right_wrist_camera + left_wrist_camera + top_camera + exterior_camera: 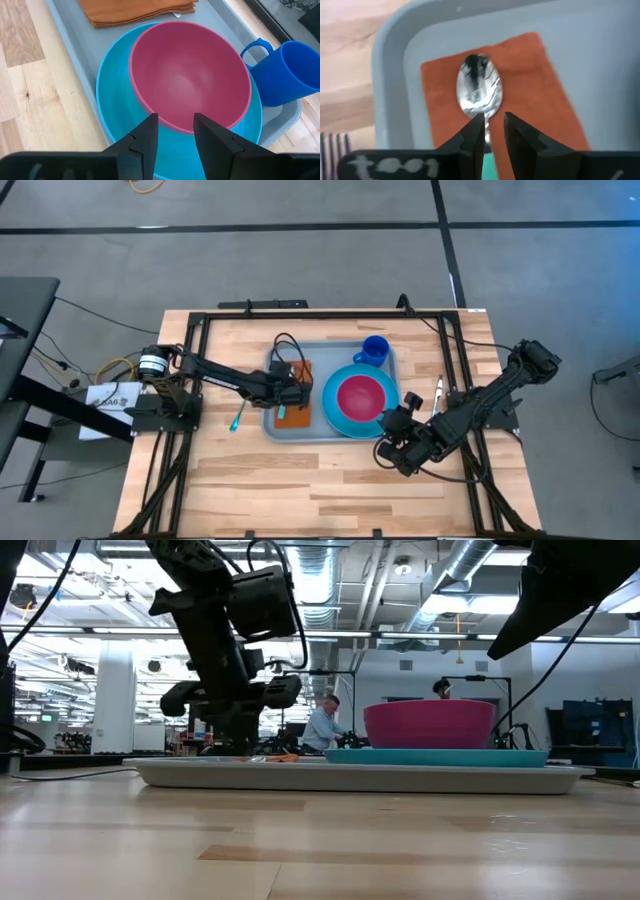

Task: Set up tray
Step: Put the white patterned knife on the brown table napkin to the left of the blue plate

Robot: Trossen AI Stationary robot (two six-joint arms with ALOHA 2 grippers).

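The tray (pixel 272 426) lies flat near the middle of the table (pixel 300 480), a little toward the far side, and it is already well loaded. On its right half sits a light-blue plate (pixel 338 418) with a pink bowl (pixel 362 395) on it; a blue cup (pixel 374 350) stands in the far right corner, and an orange napkin (pixel 295 415) lies along the left side.

My left tool (pixel 492 131) hangs just over that napkin with its fingers nearly together, holding nothing, above a spoon (pixel 479 90) that lies on the cloth (the wrist view shows this plainly). My right tool (pixel 175 131) waits at the tray's near right corner, fingers apart and holding nothing, looking down on the bowl and plate.

I judge the tray to be stiff moulded plastic, light by itself but smooth, so it would slide easily on the wood, and what stands on it could shift if it is tipped. If it had to be moved, the raised rim on the bare left edge or a short end looks like the place to take hold, keeping it level.

Off the tray, a teal-handled utensil (pixel 238 417) lies on the table just left of it, and another piece of cutlery (pixel 438 390) lies to its right.
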